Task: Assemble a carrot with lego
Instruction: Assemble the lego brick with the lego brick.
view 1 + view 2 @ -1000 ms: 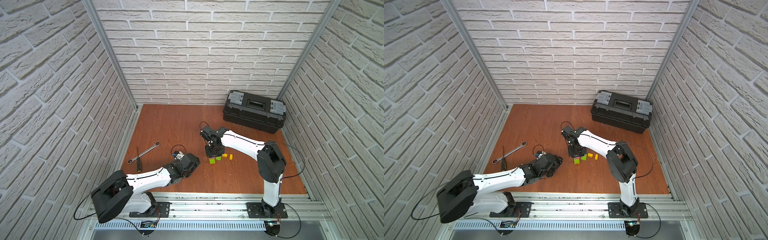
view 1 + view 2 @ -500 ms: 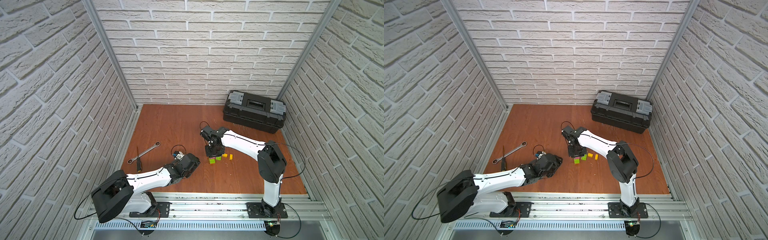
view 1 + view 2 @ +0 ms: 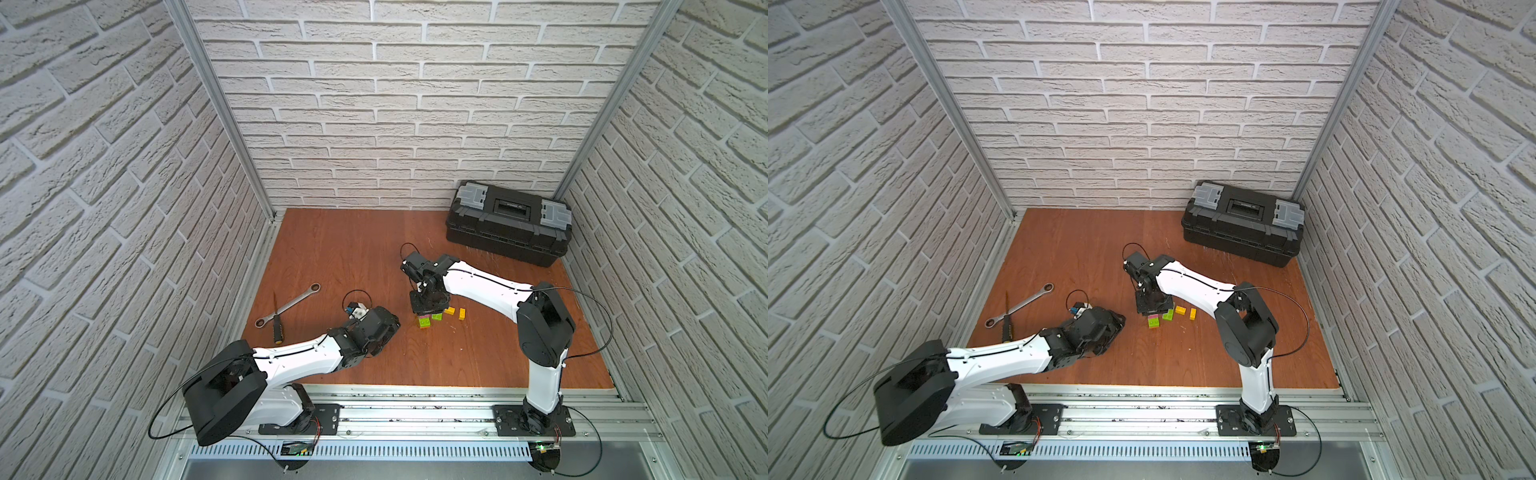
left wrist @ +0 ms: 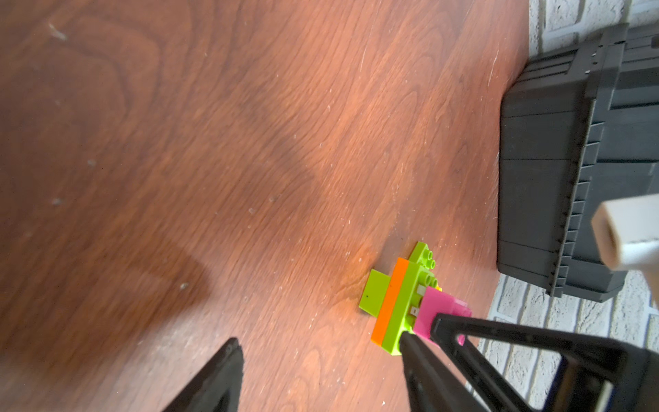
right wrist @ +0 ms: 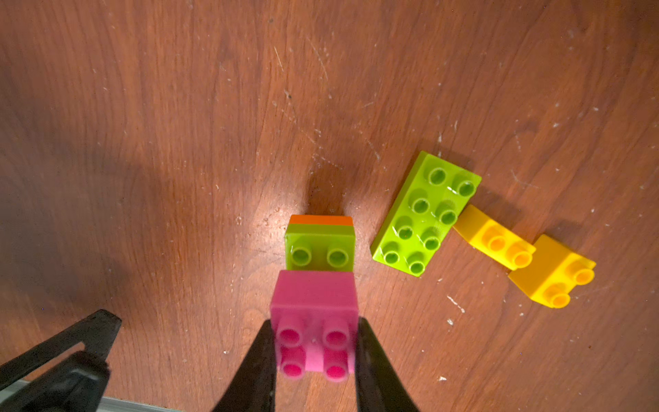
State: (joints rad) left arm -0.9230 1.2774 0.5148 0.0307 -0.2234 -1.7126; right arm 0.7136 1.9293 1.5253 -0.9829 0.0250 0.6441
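White brick walls (image 3: pixel 374 104) stand on three sides of a brown wooden surface (image 3: pixel 353 249). At the back, on the right, sits a big black toolbox (image 3: pixel 507 232).

The right arm (image 3: pixel 486 289) goes up from the front rail (image 3: pixel 415 411), bends, and reaches across toward the middle. Its wrist turns down, so the right pincer (image 5: pixel 313 323) points straight down. The left arm (image 3: pixel 299 359) lies low from the front left corner. The left pincer (image 4: pixel 317 340) is close above the wood, aimed at the bricks.

The right pincer is closed on a pink brick (image 5: pixel 313 296), with one black finger (image 5: pixel 260 360) on each side of it. The left pincer is wide open and holds nothing. Its fingers (image 5: pixel 103 323) are near the bricks but do not touch them.

A silver wrench (image 3: pixel 291 305) and a black-handled screwdriver (image 3: pixel 276 328) lie together on the left.

The carrot (image 4: pixel 392 303) stands in the middle, under the right pincer. It has green at the bottom, then a thin orange layer, then green, and the pink brick on top. I cannot tell if the pink brick is pushed all the way down. Just beside it lie a loose green brick (image 5: pixel 426 214) and two yellow bricks (image 5: pixel 495 239), not joined on.
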